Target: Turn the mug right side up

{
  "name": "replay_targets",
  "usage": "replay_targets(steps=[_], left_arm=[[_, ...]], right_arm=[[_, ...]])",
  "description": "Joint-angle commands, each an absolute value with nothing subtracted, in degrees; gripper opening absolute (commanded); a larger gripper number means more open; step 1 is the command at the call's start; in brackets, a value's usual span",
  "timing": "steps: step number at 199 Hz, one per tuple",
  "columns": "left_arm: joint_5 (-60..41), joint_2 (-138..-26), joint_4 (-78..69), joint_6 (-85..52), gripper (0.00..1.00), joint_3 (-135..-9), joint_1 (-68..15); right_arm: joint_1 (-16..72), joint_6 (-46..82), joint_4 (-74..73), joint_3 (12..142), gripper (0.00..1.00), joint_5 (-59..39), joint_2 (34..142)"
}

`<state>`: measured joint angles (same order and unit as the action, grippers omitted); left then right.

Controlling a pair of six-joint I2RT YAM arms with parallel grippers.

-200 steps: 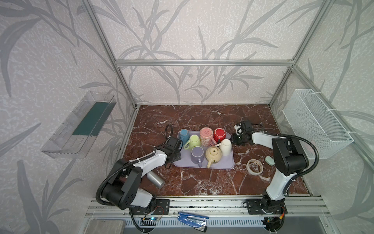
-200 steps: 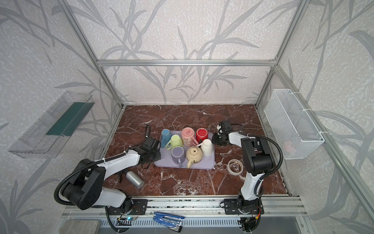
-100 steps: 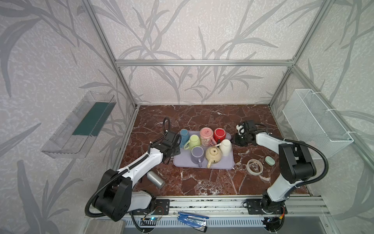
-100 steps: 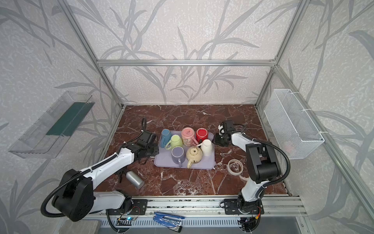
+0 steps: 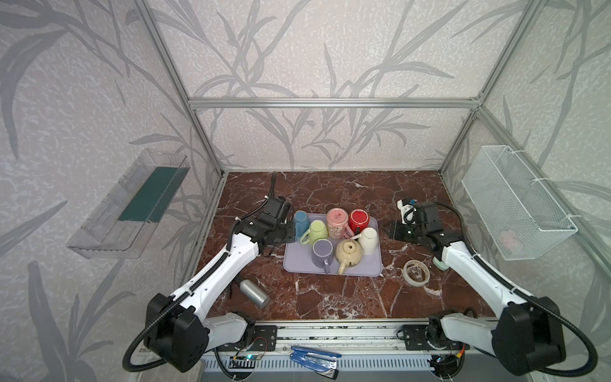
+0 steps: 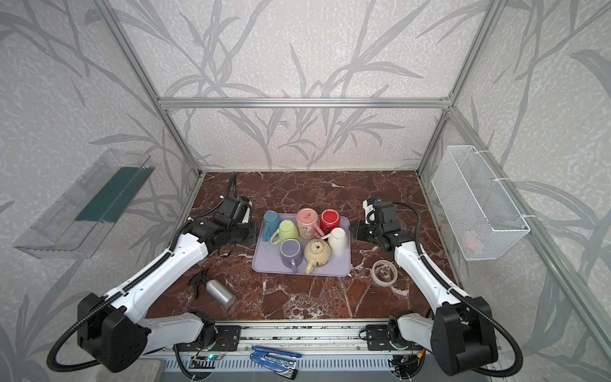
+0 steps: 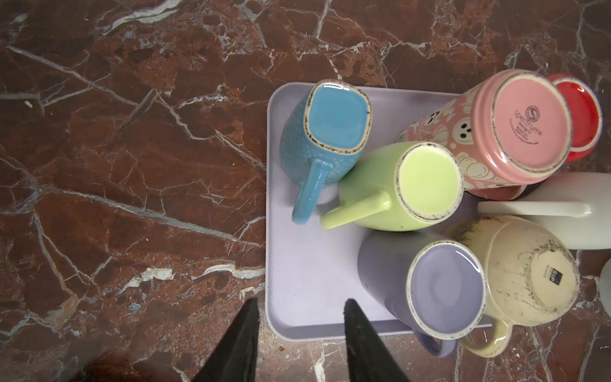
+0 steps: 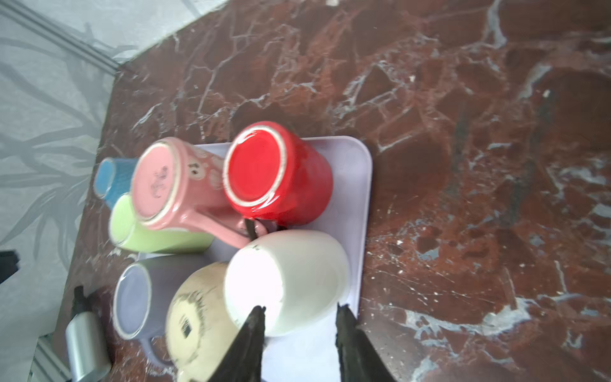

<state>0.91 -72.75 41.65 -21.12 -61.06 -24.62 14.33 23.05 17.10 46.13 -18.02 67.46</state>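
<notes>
Inside an aluminium frame (image 5: 330, 103) hung with grey leaf-patterned wallpaper:

- Table (image 5: 330, 297): dark red marble with white veins, filling the floor of the enclosure.
- Tray (image 5: 299, 261): pale lilac with rounded corners, at mid-table.
- Mugs, seven, all upside down on the tray and crowded together. Far row from the left: blue mug (image 5: 301, 221), green mug (image 5: 317, 230), pink mug (image 5: 336, 220), red mug (image 5: 359, 220). Near row: purple mug (image 5: 322, 249), cream mug (image 5: 348, 253), with the white mug (image 5: 368, 239) at the right edge.
- Left gripper (image 7: 301, 301): fingers spread with nothing between them. It sits at the tray's left edge, just beside the blue mug. One finger is over the marble and one over the tray rim.
- Right gripper (image 8: 301, 308): fingers spread and empty. It sits just right of the tray and points at the white mug. In both top views it is apart from that mug.
- Metal can (image 5: 254, 290): lying on its side at near left, beside the left arm.
- Tape roll (image 5: 416, 271): flat on the marble, right of the tray's near corner.
- Clear shelf (image 5: 129, 205): fixed to the left wall, with a dark green panel inside.
- Wire basket (image 5: 515, 205): white mesh on the right wall. It holds something pink, too blurred to name.
- Stapler (image 5: 314, 355): blue, on the front rail below the table edge.
</notes>
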Motion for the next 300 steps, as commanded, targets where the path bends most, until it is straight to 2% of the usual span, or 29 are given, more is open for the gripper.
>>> replay_targets(steps=[1,41,151,264,300], left_arm=[[0.0,-74.9,46.2,-16.7,0.45,-61.8,-24.8],[2.4,-79.4,46.4,-14.5,0.52,-63.2,-24.9],[7.1,-92.2,45.2,-17.0,0.53,-71.4,-25.9],[6.4,-100.5,47.8,-18.8,0.47,-80.4,-25.9],[6.1,-101.8,46.9,-20.1,0.44,-79.5,-25.9]], right_arm=[[17.9,21.4,19.1,45.4,0.41,-17.7,63.8],[23.0,20.7,19.3,44.6,0.46,-16.9,60.9],[28.0,23.6,12.4,40.1,0.47,-14.5,58.8],[28.4,25.5,12.1,38.6,0.47,-15.3,53.6],[28.5,26.2,11.1,38.0,0.46,-16.4,53.4]])
